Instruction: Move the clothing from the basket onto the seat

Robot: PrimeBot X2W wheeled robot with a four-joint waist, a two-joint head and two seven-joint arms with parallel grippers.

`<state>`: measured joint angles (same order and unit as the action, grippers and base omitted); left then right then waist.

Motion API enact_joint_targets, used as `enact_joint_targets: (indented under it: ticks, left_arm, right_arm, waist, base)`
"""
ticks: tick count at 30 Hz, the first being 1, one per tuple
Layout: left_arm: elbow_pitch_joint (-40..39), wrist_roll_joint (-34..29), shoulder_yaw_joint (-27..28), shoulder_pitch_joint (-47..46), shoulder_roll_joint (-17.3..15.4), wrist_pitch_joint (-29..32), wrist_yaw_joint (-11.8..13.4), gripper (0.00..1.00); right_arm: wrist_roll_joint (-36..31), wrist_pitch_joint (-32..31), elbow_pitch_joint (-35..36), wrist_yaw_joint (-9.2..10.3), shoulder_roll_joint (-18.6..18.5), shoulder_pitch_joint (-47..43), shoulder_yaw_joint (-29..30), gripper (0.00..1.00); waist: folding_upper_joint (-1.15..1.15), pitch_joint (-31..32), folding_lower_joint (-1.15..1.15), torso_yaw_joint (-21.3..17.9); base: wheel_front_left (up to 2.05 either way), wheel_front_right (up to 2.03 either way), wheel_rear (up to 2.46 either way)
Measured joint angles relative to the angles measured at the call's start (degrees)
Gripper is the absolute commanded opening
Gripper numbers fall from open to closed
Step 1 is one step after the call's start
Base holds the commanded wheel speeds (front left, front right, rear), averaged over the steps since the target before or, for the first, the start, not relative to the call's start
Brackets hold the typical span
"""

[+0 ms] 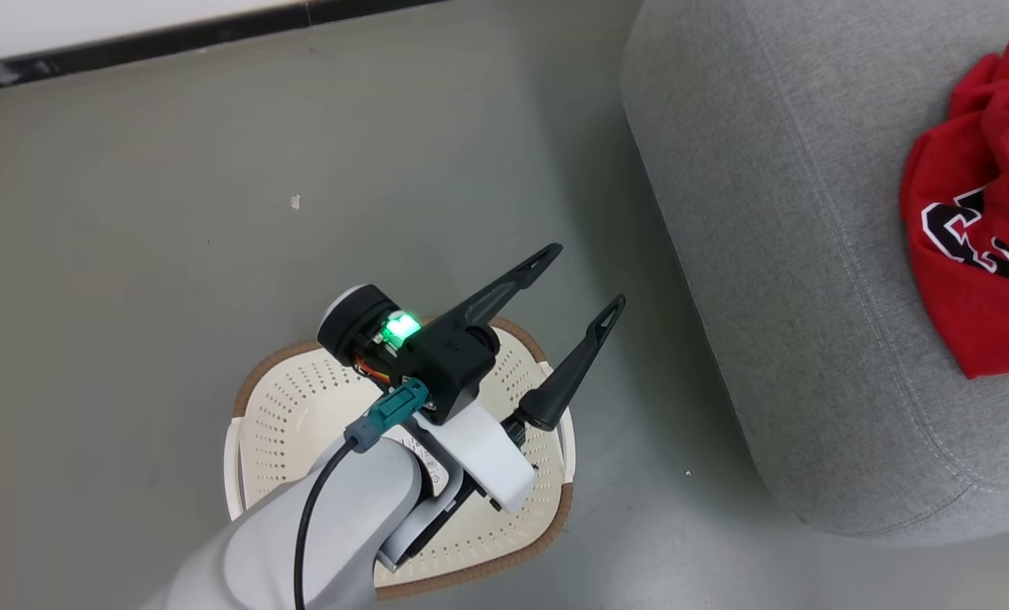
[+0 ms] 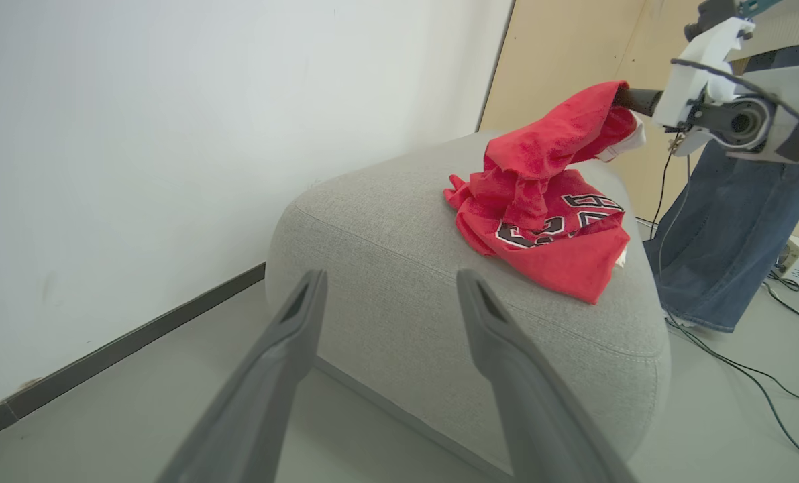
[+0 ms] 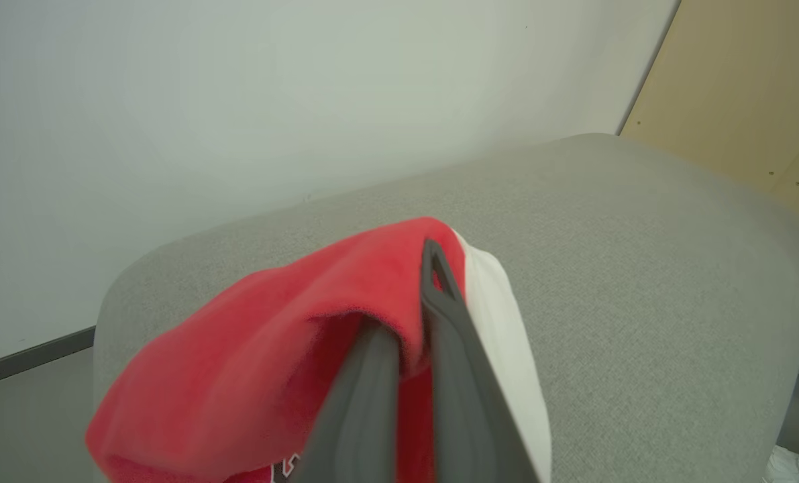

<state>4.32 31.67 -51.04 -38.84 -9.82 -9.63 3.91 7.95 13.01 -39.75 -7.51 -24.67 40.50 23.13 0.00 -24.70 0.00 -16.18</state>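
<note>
The cream basket (image 1: 277, 424) with a brown rim stands on the floor, partly covered by my left arm; the part of its inside that shows holds nothing. My left gripper (image 1: 587, 275) hangs open above its right edge, fingers (image 2: 305, 302) pointing toward the grey seat (image 1: 767, 254). One red garment (image 2: 553, 248) with black-and-white lettering lies crumpled on the seat (image 2: 386, 221). My right gripper (image 3: 406, 295) is shut on a part of the same garment (image 3: 272, 349), with some white showing. That part (image 2: 560, 134) is held up above the rest of the garment.
A person in blue jeans (image 2: 734, 221) stands right behind the seat, beside my right arm (image 2: 728, 114). Cables (image 2: 741, 362) run over the floor there. A white wall with a dark skirting (image 1: 174, 38) bounds the grey floor beyond the basket.
</note>
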Motion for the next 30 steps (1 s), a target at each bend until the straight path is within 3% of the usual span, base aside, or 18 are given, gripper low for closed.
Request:
enact_joint_targets:
  ticks: [11,12,13,14,16,30]
  left_arm:
    - [0.4,-2.0,0.3,-2.2,-1.2,0.0,0.0,1.00]
    - [0.5,-2.0,0.3,-2.2,-1.4,0.0,0.0,1.00]
    - [0.6,-2.1,0.3,-2.2,-1.5,0.0,0.0,1.00]
    - [0.8,-2.1,0.4,-2.2,-1.7,0.0,0.0,1.00]
    - [1.5,-2.1,0.6,-2.2,-2.0,-0.4,0.0,1.00]
    - [5.9,-2.0,2.8,-2.2,-2.9,-2.6,0.0,1.00]
  right_arm:
    - [-1.0,0.7,-5.2,0.00,3.2,-2.5,4.3,0.00]
    - [-1.0,0.7,-5.4,0.00,3.6,-2.5,4.6,0.05]
    - [-1.0,0.7,-5.6,0.00,3.8,-2.5,4.9,0.29]
    - [-1.1,0.7,-5.7,0.00,4.1,-2.5,5.2,0.47]
    - [-1.7,0.9,-5.9,0.00,4.7,-2.5,5.5,1.00]
    - [-1.2,1.2,-5.5,0.00,6.4,-4.0,7.5,1.00]
  waist:
    - [0.00,-4.0,0.00,-0.1]
    - [0.00,-4.3,0.00,-0.1]
    - [0.00,-4.6,0.00,-0.2]
    - [0.00,-4.8,0.00,-0.3]
    - [0.00,-5.1,0.00,-0.7]
    - [0.00,-2.9,0.00,-1.8]
  base:
    - [0.00,0.00,0.00]
    - [0.00,0.00,0.00]
    - [0.00,0.00,0.00]
    - [0.00,0.00,0.00]
    - [0.00,0.00,0.00]
    - [0.00,0.00,0.00]
